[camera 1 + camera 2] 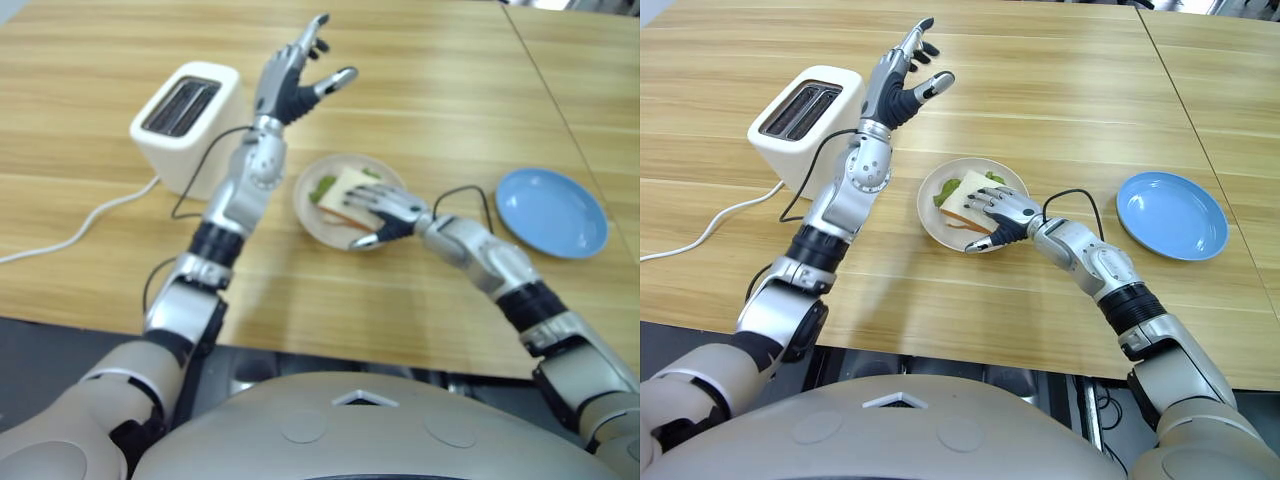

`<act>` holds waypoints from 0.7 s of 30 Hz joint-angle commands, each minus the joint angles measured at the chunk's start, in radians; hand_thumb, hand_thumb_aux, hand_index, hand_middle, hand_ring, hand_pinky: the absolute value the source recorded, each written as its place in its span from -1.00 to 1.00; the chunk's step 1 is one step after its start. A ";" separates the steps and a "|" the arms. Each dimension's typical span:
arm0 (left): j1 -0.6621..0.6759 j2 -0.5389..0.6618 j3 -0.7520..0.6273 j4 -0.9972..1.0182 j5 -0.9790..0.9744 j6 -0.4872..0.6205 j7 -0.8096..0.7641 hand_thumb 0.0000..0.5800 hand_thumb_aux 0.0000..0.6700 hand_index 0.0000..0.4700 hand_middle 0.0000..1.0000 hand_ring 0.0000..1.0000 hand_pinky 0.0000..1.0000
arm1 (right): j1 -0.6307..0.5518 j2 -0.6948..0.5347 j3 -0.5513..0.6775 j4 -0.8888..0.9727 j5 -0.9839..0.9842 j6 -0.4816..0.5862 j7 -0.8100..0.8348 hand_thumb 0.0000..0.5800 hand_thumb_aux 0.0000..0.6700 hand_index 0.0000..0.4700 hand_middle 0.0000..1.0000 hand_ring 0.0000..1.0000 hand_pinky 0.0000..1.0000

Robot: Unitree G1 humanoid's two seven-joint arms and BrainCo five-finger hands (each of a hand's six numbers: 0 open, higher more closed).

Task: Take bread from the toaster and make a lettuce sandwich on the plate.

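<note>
Fingers of the right hand lie flat on the bread in the left eye view, gripping nothing. The slice covers lettuce on the plate, so a gentle, square press seems best. Right eye view: left hand raised, spread, empty — near the toaster.

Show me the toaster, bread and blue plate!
toaster (805, 125), right eye view, on its top beside the slots.
bread (960, 203), right eye view, on the slice's bare left part.
blue plate (1170, 215), right eye view, on its bare middle.

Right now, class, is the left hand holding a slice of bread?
No, the left hand is raised open, holding nothing; the bread lies on the white plate under the right hand.
</note>
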 commanded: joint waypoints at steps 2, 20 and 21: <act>0.092 0.009 0.028 -0.065 -0.104 0.029 -0.123 -1.00 -1.00 -1.00 -1.00 -1.00 -1.00 | 0.066 -0.009 -0.048 -0.061 0.045 -0.084 -0.143 -1.00 -1.00 -1.00 -1.00 -1.00 -1.00; 0.559 0.465 0.145 -0.266 -0.220 -0.182 -0.460 1.00 1.00 0.96 1.00 1.00 1.00 | 0.498 -0.139 -0.431 -0.482 0.415 -0.022 0.044 1.00 0.91 0.87 0.18 0.18 0.18; 0.585 0.496 0.137 -0.277 -0.213 -0.171 -0.499 1.00 1.00 0.96 1.00 1.00 1.00 | 0.541 -0.142 -0.432 -0.495 0.446 -0.016 0.073 1.00 0.91 0.87 0.18 0.18 0.18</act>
